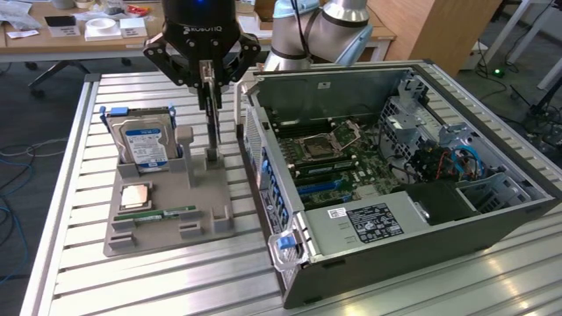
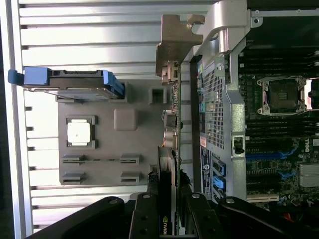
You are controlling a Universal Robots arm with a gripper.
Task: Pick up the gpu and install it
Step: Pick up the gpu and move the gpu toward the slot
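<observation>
Your fingers point(image 2: 145, 216) are gripping the gpu point(image 1: 212, 118), which is standing edge-on at upper centre-left of the exterior view, above the grey holder point(image 1: 189, 187) beside the open case point(image 1: 422, 260), and you are risking its bracket snagging the case wall if it tilts.

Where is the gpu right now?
In the exterior view the gpu stands edge-on in the gripper at the gray holder, between the hard drive on that view's left and the open computer case on its right.
</observation>
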